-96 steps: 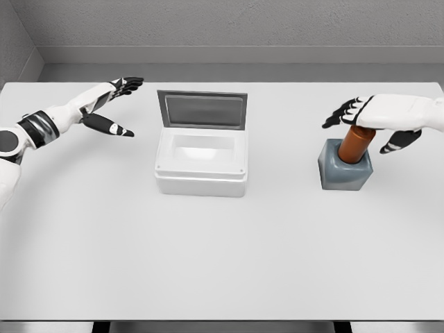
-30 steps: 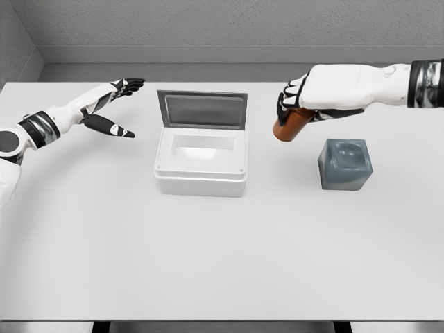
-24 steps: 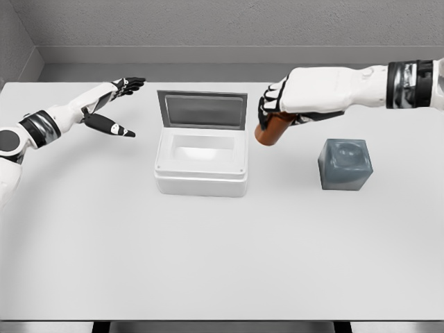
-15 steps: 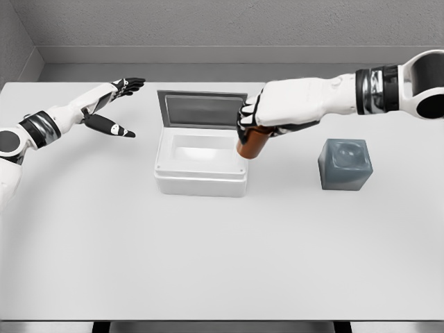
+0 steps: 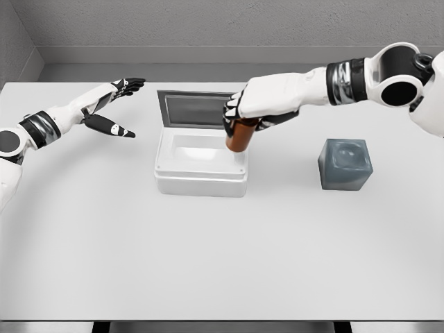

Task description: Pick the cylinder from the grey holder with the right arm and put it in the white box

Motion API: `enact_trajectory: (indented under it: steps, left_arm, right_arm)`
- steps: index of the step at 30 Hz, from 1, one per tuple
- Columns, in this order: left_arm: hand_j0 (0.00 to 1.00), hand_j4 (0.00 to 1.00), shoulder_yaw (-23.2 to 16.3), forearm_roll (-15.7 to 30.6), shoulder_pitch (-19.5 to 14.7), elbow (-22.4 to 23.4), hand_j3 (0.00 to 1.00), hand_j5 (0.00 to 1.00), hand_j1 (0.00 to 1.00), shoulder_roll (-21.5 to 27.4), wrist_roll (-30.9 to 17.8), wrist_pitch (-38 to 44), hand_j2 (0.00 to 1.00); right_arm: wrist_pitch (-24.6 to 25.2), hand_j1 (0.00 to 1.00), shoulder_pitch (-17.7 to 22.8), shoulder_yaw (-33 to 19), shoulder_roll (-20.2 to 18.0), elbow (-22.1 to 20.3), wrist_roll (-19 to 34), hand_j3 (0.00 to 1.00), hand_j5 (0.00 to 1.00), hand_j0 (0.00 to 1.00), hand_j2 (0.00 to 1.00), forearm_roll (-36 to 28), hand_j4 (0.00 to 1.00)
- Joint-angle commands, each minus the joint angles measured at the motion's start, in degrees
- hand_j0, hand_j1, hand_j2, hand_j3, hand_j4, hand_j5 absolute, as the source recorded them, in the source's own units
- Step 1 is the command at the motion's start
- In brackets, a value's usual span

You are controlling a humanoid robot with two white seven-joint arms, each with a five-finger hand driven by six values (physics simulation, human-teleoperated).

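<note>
**Cylinder held over the box's right edge**

The right hand (image 5: 258, 104) has its fingers wrapped round the top of the cylinder (image 5: 239, 134), which hangs roughly upright above the right rim of the box (image 5: 201, 177), near 1 o'clock from the table's middle. The holder (image 5: 345, 164) stands vacant at 3 o'clock, well apart. The left hand (image 5: 111, 104), at 10 o'clock, shows spread fingers holding nothing.

The cylinder looks rigid, smooth and probably light; its sides may be slippery, so a firm wrap near the upper end, as here, seems right. A release here might catch the rim.
</note>
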Motion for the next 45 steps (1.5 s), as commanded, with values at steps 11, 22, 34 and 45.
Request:
enact_trajectory:
  steps: [11, 22, 34, 45]
  left_arm:
    - [1.00, 1.00, 0.1, 0.4, 0.0, -0.1, 1.00, 1.00, 1.00, 0.0, 0.0, 0.1, 1.00]
    - [1.00, 1.00, 0.1, 0.4, 0.0, -0.1, 1.00, 1.00, 1.00, 0.1, 0.0, 0.1, 1.00]
    - [1.00, 1.00, 0.0, 1.1, 0.1, -2.0, 1.00, 1.00, 1.00, 0.4, 0.0, 0.1, 1.00]
    - [1.00, 1.00, -5.7, 1.8, 0.4, -9.9, 1.00, 1.00, 1.00, 2.8, 0.0, 0.1, 1.00]
  right_arm:
    - [0.1, 0.65, 0.6, -1.1, 2.6, 3.8, 0.7, 0.65, 0.65, 0.65, 0.65, 0.4, 0.65]
    - [0.1, 1.00, 1.1, -5.5, 1.3, 0.5, -0.3, 1.00, 1.00, 1.00, 1.00, 0.5, 1.00]
    - [0.1, 1.00, 10.0, -17.1, -29.9, -12.2, -2.1, 1.00, 1.00, 1.00, 1.00, -10.9, 1.00]
    - [0.1, 1.00, 16.6, -17.5, -35.3, -16.4, -1.9, 1.00, 1.00, 1.00, 1.00, -10.7, 1.00]
